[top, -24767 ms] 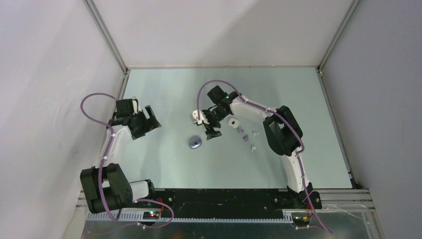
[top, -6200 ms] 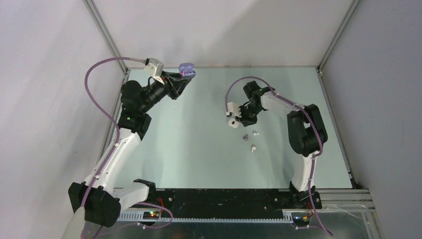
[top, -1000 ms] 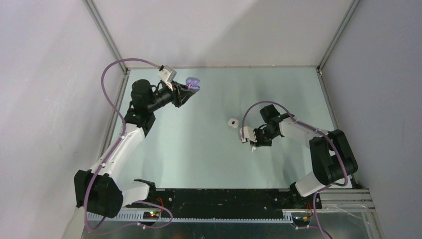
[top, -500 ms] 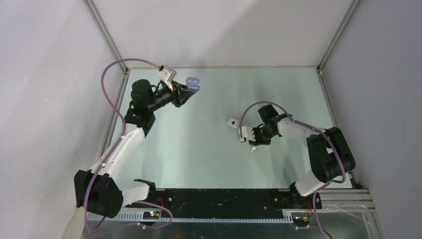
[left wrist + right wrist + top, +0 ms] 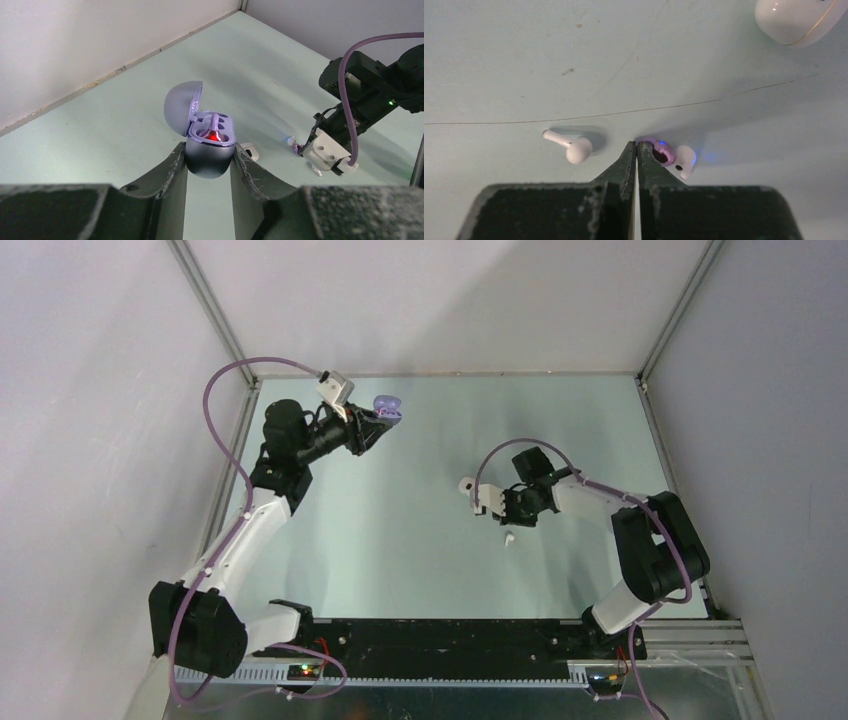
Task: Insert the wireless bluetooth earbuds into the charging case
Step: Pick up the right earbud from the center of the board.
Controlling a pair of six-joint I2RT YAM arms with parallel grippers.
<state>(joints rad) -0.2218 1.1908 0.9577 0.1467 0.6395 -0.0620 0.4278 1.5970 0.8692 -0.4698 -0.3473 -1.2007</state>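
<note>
My left gripper point(image 5: 209, 156) is shut on the purple charging case point(image 5: 210, 145), held above the table's far left point(image 5: 386, 406). Its lid stands open, and one purple earbud with a red light sits inside. My right gripper point(image 5: 637, 145) points down at the table, shut with nothing between its fingers point(image 5: 507, 517). A purple earbud point(image 5: 663, 151) lies against the outer side of its right finger, with a white earbud point(image 5: 685, 161) touching it. Another white earbud point(image 5: 571, 145) lies to the left of the fingertips.
A closed white case point(image 5: 799, 20) lies on the table just beyond the right gripper point(image 5: 467, 485). The green table point(image 5: 400, 540) is walled on three sides by white panels and a metal frame.
My right gripper has moved down and right across the table to the earbuds, and its jaws widened, then shut empty. The left arm has lifted the purple case off the table.
</note>
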